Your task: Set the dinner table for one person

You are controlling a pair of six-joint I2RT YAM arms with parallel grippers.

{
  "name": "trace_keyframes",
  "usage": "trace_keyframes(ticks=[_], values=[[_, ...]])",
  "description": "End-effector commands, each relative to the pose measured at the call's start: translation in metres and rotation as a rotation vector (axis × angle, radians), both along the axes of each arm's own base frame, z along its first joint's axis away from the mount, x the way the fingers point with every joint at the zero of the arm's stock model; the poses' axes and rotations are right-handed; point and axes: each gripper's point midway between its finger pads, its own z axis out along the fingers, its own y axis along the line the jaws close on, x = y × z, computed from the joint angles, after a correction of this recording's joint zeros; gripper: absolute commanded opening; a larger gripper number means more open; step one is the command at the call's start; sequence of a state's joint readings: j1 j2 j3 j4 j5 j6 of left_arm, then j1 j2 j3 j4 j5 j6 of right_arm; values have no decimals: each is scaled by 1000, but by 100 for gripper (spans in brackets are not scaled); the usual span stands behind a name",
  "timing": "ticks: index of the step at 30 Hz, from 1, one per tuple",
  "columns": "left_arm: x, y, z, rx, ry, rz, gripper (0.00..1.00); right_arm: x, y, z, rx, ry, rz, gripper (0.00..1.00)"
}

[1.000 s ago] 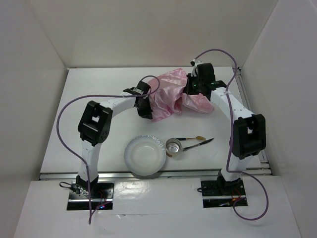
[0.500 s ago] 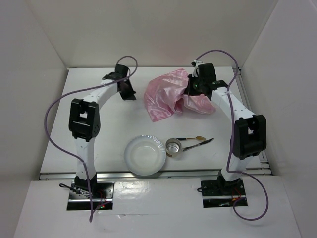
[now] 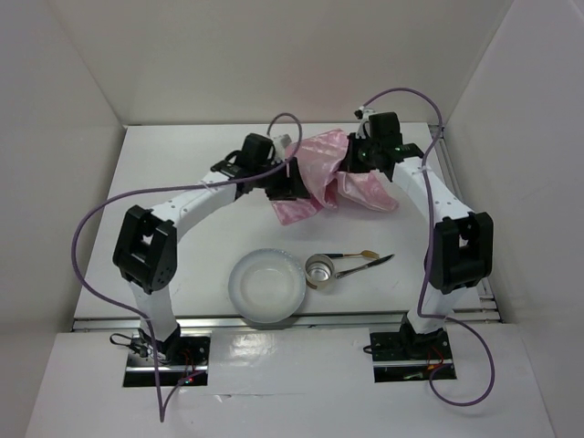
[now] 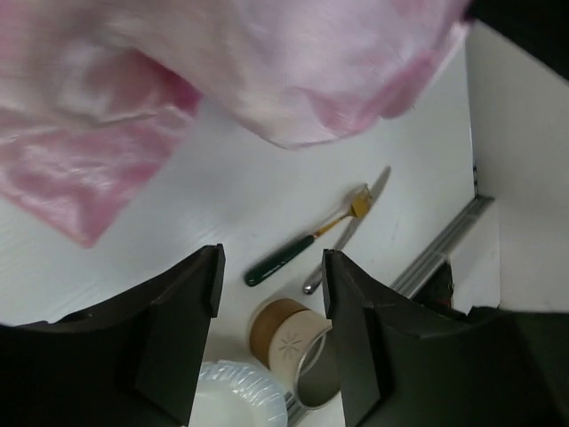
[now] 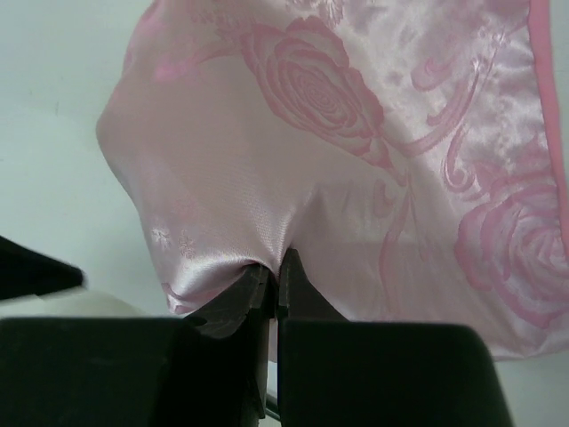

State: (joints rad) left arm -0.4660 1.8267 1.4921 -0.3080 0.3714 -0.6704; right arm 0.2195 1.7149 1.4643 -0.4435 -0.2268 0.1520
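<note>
Waiting nearest on the table (image 3: pixel 173 164): plate (image 3: pixel 266 285), cup (image 3: pixel 320 270), cutlery (image 3: pixel 365 265); beyond, the crumpled mat (image 3: pixel 315 160), pinched in my right gripper (image 5: pixel 275 267), my left gripper (image 4: pixel 271 262) spread beside it; spreading it seems the step; next, catch its edge, pull flat.

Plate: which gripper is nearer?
Left. The left gripper sits beyond the plate at the left edge of the pink mat; the right gripper pinches it farther back and right.

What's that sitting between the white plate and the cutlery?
A small shiny cup sits between the plate and the cutlery, close to both. The overhead view shows it best.
</note>
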Motion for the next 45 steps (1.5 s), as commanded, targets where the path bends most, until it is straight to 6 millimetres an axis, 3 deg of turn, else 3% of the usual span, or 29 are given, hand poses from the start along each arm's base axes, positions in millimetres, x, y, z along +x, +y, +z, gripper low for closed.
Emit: trace_keyframes(ticks=[1,2,8,10,12,26,28,29,31,33,35,36,37,38,39,41,42,43,45], values=[[1,-42,10,-41,-125,-148,65,5,4,45,59,-71,25,0],[-8,-53,3,-31,-116,-170,66,4,4,47,59,-70,25,0],[-4,-56,-9,-79,-156,-96,71,2,5,54,86,-72,34,0],[-9,-69,-12,-77,-166,-130,72,0,8,54,97,-70,49,0],[-8,-75,-28,-26,-169,-118,72,-1,10,55,105,-68,60,0],[36,-87,-35,11,-253,25,77,-3,5,49,117,-44,63,0],[41,-91,-44,18,-244,24,77,-3,3,50,123,-43,62,0],[42,-99,-38,12,-250,16,77,-4,2,54,125,-52,63,0],[47,-98,-48,35,-224,43,76,-3,-1,51,131,-50,60,0],[50,-99,-50,20,-214,69,72,-6,-2,47,142,-36,67,0],[53,-99,-50,9,-221,84,56,-8,-2,47,141,-34,67,0],[54,-98,-50,14,-223,92,45,-8,-2,47,141,-34,67,0],[55,-97,-49,21,-223,99,22,-8,-2,47,141,-34,67,0],[56,-90,-54,40,-202,107,8,-9,-7,49,141,-35,58,0],[56,-90,-44,30,-202,113,0,-9,-7,49,141,-35,58,0],[67,-73,-34,34,-213,156,0,-11,-7,48,140,-26,58,0],[65,-63,-39,52,-200,171,0,-11,-7,48,140,-26,58,0],[65,-63,-27,38,-216,173,0,-11,-7,48,140,-26,58,0],[73,-39,-3,43,-255,198,0,-13,-7,46,139,-17,57,0]])
